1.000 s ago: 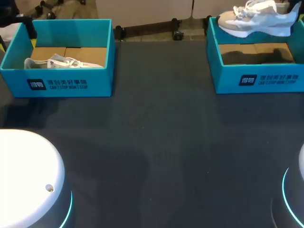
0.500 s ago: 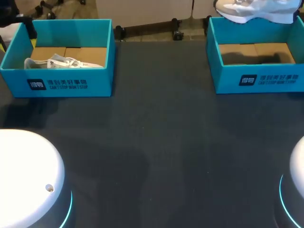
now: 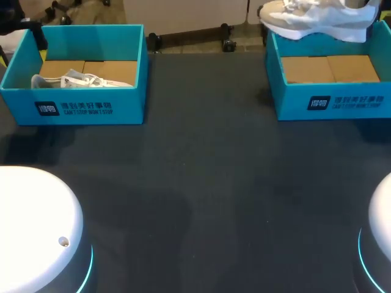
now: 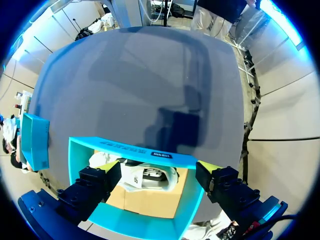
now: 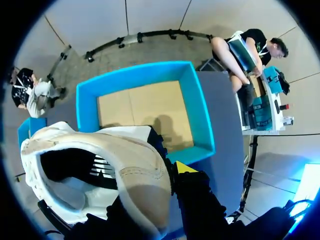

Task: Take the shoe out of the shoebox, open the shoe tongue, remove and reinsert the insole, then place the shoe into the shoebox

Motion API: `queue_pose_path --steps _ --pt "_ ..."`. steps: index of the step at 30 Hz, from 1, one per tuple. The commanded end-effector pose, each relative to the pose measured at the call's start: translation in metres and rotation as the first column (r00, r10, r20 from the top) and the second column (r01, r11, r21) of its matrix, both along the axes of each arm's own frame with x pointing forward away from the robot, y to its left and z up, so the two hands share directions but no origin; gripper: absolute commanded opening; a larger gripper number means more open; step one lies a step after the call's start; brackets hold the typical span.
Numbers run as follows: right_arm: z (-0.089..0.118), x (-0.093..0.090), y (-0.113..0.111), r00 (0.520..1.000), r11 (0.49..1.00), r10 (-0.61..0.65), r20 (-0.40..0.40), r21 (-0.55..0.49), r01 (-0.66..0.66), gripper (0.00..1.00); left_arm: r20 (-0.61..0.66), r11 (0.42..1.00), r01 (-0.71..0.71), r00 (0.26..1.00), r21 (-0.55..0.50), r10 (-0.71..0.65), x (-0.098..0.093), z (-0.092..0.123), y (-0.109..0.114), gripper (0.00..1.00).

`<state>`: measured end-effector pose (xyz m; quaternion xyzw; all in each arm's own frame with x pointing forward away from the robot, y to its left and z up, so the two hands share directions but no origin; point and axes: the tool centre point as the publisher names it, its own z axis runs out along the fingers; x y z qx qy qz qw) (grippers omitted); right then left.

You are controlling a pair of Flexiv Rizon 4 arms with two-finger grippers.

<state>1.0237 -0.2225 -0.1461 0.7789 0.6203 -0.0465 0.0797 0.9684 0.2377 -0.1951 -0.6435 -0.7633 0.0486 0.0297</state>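
The right hand is clamped on the white shoe. One yellow-tipped finger presses the outside of the shoe's side wall, and the other seems to sit inside the dark opening, mostly hidden by the upper. The shoe fills the space in front of the hand, with its opening facing the wrist camera. The right shoebox lies under and beyond it, its brown cardboard floor showing inside the turquoise walls.

From the head view, the white shoe hangs in the air, sole down, over the far wall of the right shoebox. It sits above the rim rather than inside, and its length runs along that wall.

The left hand is spread wide and grips nothing. It is poised over the left shoebox, with both fingers above the box. The second shoe lies below the fingers, on the cardboard floor of the box.

In the head view, this second shoe rests against the near wall of the left shoebox. Both boxes stand at the far side of the dark counter, well apart.
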Motion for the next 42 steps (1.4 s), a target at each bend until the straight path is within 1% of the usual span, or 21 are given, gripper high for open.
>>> queue_pose_path --steps 1,4,7,9,13,16,20,22,24,25,30,35,42 --pt "0.004 -0.043 0.022 0.997 1.000 0.007 0.083 -0.030 -0.004 0.00 0.003 1.000 0.000 1.000 0.002 0.000 -0.002 0.000 0.000 1.00" --pt "0.004 -0.059 0.032 0.996 0.999 -0.007 0.091 -0.035 0.010 0.00 0.003 1.000 0.000 1.000 0.002 0.000 -0.002 0.000 0.000 1.00" --pt "0.006 -0.079 0.049 0.995 0.999 -0.027 0.093 -0.039 0.031 0.00 0.003 1.000 0.000 1.000 0.002 0.000 -0.002 0.000 0.000 1.00" --pt "0.007 -0.088 0.057 0.995 0.998 -0.032 0.098 -0.044 0.037 0.00 0.003 1.000 0.000 1.000 0.002 0.000 -0.002 0.000 0.000 1.00" --pt "0.010 -0.112 0.076 0.990 0.997 -0.045 0.135 -0.054 0.053 0.00 0.003 1.000 0.000 1.000 0.002 0.000 -0.002 0.000 0.000 1.00" --pt "0.010 -0.130 0.088 0.990 0.997 -0.049 0.130 -0.059 0.058 0.00 0.003 1.000 0.000 1.000 0.002 0.000 -0.002 0.000 0.000 1.00" --pt "0.009 -0.156 0.109 0.991 0.996 -0.050 0.123 -0.062 0.057 0.00 0.003 1.000 0.000 1.000 0.002 0.000 -0.002 0.000 0.000 1.00" --pt "0.006 -0.171 0.121 0.993 0.996 -0.047 0.111 -0.068 0.055 0.00 0.003 1.000 0.000 1.000 0.002 0.000 -0.002 0.000 0.000 1.00" --pt "0.003 -0.179 0.129 0.993 0.996 -0.049 0.108 -0.069 0.057 0.00 0.003 1.000 0.000 1.000 0.002 0.000 -0.002 0.000 0.000 1.00" --pt "0.000 -0.187 0.137 0.993 0.996 -0.050 0.104 -0.069 0.057 0.00 0.003 1.000 0.000 1.000 0.002 0.000 -0.002 0.000 0.000 1.00" --pt "-0.006 -0.216 0.162 0.992 0.995 -0.061 0.107 -0.073 0.069 0.00 0.003 1.000 0.000 1.000 0.002 0.000 -0.002 0.000 0.000 1.00" --pt "-0.011 -0.248 0.183 0.990 0.995 -0.071 0.123 -0.066 0.079 0.00 0.003 1.000 0.000 1.000 0.002 0.000 -0.002 0.000 0.000 1.00" --pt "-0.021 -0.288 0.210 0.993 0.995 -0.063 0.104 -0.065 0.070 0.00 0.003 1.000 0.000 1.000 0.002 0.000 -0.002 0.000 0.000 1.00"
